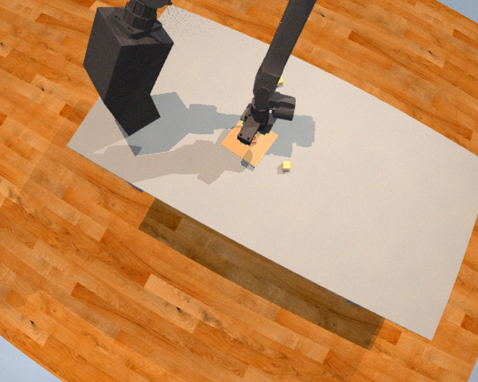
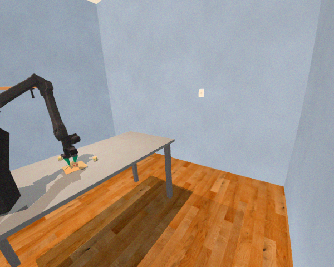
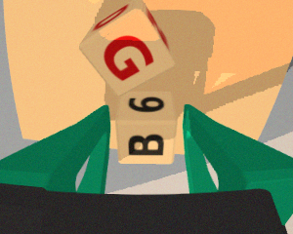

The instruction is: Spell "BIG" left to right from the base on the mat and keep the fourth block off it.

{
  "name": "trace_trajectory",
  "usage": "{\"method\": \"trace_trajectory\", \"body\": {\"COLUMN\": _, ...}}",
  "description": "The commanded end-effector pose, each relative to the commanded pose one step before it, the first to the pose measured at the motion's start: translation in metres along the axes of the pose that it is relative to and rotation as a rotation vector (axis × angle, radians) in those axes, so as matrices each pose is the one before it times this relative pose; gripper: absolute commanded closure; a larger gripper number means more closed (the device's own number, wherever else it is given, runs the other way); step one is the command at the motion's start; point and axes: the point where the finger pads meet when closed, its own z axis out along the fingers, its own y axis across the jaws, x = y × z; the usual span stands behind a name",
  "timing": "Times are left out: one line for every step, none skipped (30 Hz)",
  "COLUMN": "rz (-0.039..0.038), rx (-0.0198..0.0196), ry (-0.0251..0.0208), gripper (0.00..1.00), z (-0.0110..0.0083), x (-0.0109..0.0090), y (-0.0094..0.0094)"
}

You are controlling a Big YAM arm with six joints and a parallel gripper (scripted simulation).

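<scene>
Green fingers are straddling the B block [image 3: 146,146], parted and gripping nothing.

From where I'm standing, the gripper [image 1: 247,138] [image 2: 71,162] [image 3: 146,115] is hanging low over the mat [image 1: 253,160] [image 2: 72,170] [image 3: 54,93], and crowding looks like the likeliest trouble: the G block [image 3: 128,58] is sitting skewed right by B's far end, so a sideways nudge or uneven squeeze could be turning both, perhaps dragging the mat too. B is lying between the fingertips with a gap showing on each side, near the mat's edge, so a poor release might be leaving it overhanging. G is resting on the mat, beyond the fingertips. Two other blocks are waiting off the mat, one [image 1: 286,165] [image 2: 95,158] out in the open, another [image 1: 280,81] [image 2: 60,158] beside the arm in the top view.
</scene>
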Motion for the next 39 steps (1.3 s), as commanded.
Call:
{"method": "trace_trajectory", "body": {"rz": 0.00866, "rx": -0.00197, "ry": -0.00482, "gripper": 0.61, "z": 0.00193, "x": -0.00261, "y": -0.001}}
{"method": "trace_trajectory", "body": {"rz": 0.0, "rx": 0.0, "ry": 0.0, "gripper": 0.61, "z": 0.0, "x": 0.0, "y": 0.0}}
{"method": "trace_trajectory", "body": {"rz": 0.0, "rx": 0.0, "ry": 0.0, "gripper": 0.61, "z": 0.0, "x": 0.0, "y": 0.0}}
{"method": "trace_trajectory", "body": {"rz": 0.0, "rx": 0.0, "ry": 0.0, "gripper": 0.61, "z": 0.0, "x": 0.0, "y": 0.0}}
{"method": "trace_trajectory", "body": {"rz": 0.0, "rx": 0.0, "ry": 0.0, "gripper": 0.61, "z": 0.0, "x": 0.0, "y": 0.0}}
{"method": "trace_trajectory", "body": {"rz": 0.0, "rx": 0.0, "ry": 0.0, "gripper": 0.61, "z": 0.0, "x": 0.0, "y": 0.0}}
{"method": "trace_trajectory", "body": {"rz": 0.0, "rx": 0.0, "ry": 0.0, "gripper": 0.61, "z": 0.0, "x": 0.0, "y": 0.0}}
{"method": "trace_trajectory", "body": {"rz": 0.0, "rx": 0.0, "ry": 0.0, "gripper": 0.61, "z": 0.0, "x": 0.0, "y": 0.0}}
{"method": "trace_trajectory", "body": {"rz": 0.0, "rx": 0.0, "ry": 0.0, "gripper": 0.8, "z": 0.0, "x": 0.0, "y": 0.0}}
{"method": "trace_trajectory", "body": {"rz": -0.00002, "rx": 0.0, "ry": 0.0, "gripper": 0.8, "z": 0.0, "x": 0.0, "y": 0.0}}
{"method": "trace_trajectory", "body": {"rz": -0.00066, "rx": 0.0, "ry": 0.0, "gripper": 0.8, "z": 0.0, "x": 0.0, "y": 0.0}}
{"method": "trace_trajectory", "body": {"rz": 0.0, "rx": 0.0, "ry": 0.0, "gripper": 0.8, "z": 0.0, "x": 0.0, "y": 0.0}}
{"method": "trace_trajectory", "body": {"rz": 0.0, "rx": 0.0, "ry": 0.0, "gripper": 0.8, "z": 0.0, "x": 0.0, "y": 0.0}}
{"method": "trace_trajectory", "body": {"rz": 0.0, "rx": 0.0, "ry": 0.0, "gripper": 0.8, "z": 0.0, "x": 0.0, "y": 0.0}}
{"method": "trace_trajectory", "body": {"rz": 0.0, "rx": 0.0, "ry": 0.0, "gripper": 0.8, "z": 0.0, "x": 0.0, "y": 0.0}}
{"method": "trace_trajectory", "body": {"rz": 0.0, "rx": 0.0, "ry": 0.0, "gripper": 0.8, "z": 0.0, "x": 0.0, "y": 0.0}}
{"method": "trace_trajectory", "body": {"rz": 0.0, "rx": 0.0, "ry": 0.0, "gripper": 0.8, "z": 0.0, "x": 0.0, "y": 0.0}}
{"method": "trace_trajectory", "body": {"rz": 0.0, "rx": 0.0, "ry": 0.0, "gripper": 0.8, "z": 0.0, "x": 0.0, "y": 0.0}}
{"method": "trace_trajectory", "body": {"rz": 0.0, "rx": 0.0, "ry": 0.0, "gripper": 0.8, "z": 0.0, "x": 0.0, "y": 0.0}}
{"method": "trace_trajectory", "body": {"rz": 0.0, "rx": 0.0, "ry": 0.0, "gripper": 0.8, "z": 0.0, "x": 0.0, "y": 0.0}}
{"method": "trace_trajectory", "body": {"rz": 0.0, "rx": 0.0, "ry": 0.0, "gripper": 0.8, "z": 0.0, "x": 0.0, "y": 0.0}}
{"method": "trace_trajectory", "body": {"rz": 0.0, "rx": 0.0, "ry": 0.0, "gripper": 0.8, "z": 0.0, "x": 0.0, "y": 0.0}}
{"method": "trace_trajectory", "body": {"rz": 0.0, "rx": 0.0, "ry": 0.0, "gripper": 0.8, "z": 0.0, "x": 0.0, "y": 0.0}}
{"method": "trace_trajectory", "body": {"rz": 0.0, "rx": 0.0, "ry": 0.0, "gripper": 0.8, "z": 0.0, "x": 0.0, "y": 0.0}}
{"method": "trace_trajectory", "body": {"rz": 0.0, "rx": 0.0, "ry": 0.0, "gripper": 0.8, "z": 0.0, "x": 0.0, "y": 0.0}}
{"method": "trace_trajectory", "body": {"rz": 0.0, "rx": 0.0, "ry": 0.0, "gripper": 0.8, "z": 0.0, "x": 0.0, "y": 0.0}}
{"method": "trace_trajectory", "body": {"rz": 0.0, "rx": 0.0, "ry": 0.0, "gripper": 0.8, "z": 0.0, "x": 0.0, "y": 0.0}}
{"method": "trace_trajectory", "body": {"rz": 0.0, "rx": 0.0, "ry": 0.0, "gripper": 0.8, "z": 0.0, "x": 0.0, "y": 0.0}}
{"method": "trace_trajectory", "body": {"rz": 0.0, "rx": 0.0, "ry": 0.0, "gripper": 0.8, "z": 0.0, "x": 0.0, "y": 0.0}}
{"method": "trace_trajectory", "body": {"rz": 0.0, "rx": 0.0, "ry": 0.0, "gripper": 0.8, "z": 0.0, "x": 0.0, "y": 0.0}}
{"method": "trace_trajectory", "body": {"rz": 0.0, "rx": 0.0, "ry": 0.0, "gripper": 0.8, "z": 0.0, "x": 0.0, "y": 0.0}}
{"method": "trace_trajectory", "body": {"rz": 0.0, "rx": 0.0, "ry": 0.0, "gripper": 0.8, "z": 0.0, "x": 0.0, "y": 0.0}}
{"method": "trace_trajectory", "body": {"rz": 0.0, "rx": 0.0, "ry": 0.0, "gripper": 0.8, "z": 0.0, "x": 0.0, "y": 0.0}}
{"method": "trace_trajectory", "body": {"rz": 0.0, "rx": 0.0, "ry": 0.0, "gripper": 0.8, "z": 0.0, "x": 0.0, "y": 0.0}}
{"method": "trace_trajectory", "body": {"rz": 0.0, "rx": 0.0, "ry": 0.0, "gripper": 0.8, "z": 0.0, "x": 0.0, "y": 0.0}}
{"method": "trace_trajectory", "body": {"rz": 0.0, "rx": 0.0, "ry": 0.0, "gripper": 0.8, "z": 0.0, "x": 0.0, "y": 0.0}}
{"method": "trace_trajectory", "body": {"rz": 0.0, "rx": 0.0, "ry": 0.0, "gripper": 0.8, "z": 0.0, "x": 0.0, "y": 0.0}}
{"method": "trace_trajectory", "body": {"rz": 0.0, "rx": 0.0, "ry": 0.0, "gripper": 0.8, "z": 0.0, "x": 0.0, "y": 0.0}}
{"method": "trace_trajectory", "body": {"rz": 0.0, "rx": 0.0, "ry": 0.0, "gripper": 0.8, "z": 0.0, "x": 0.0, "y": 0.0}}
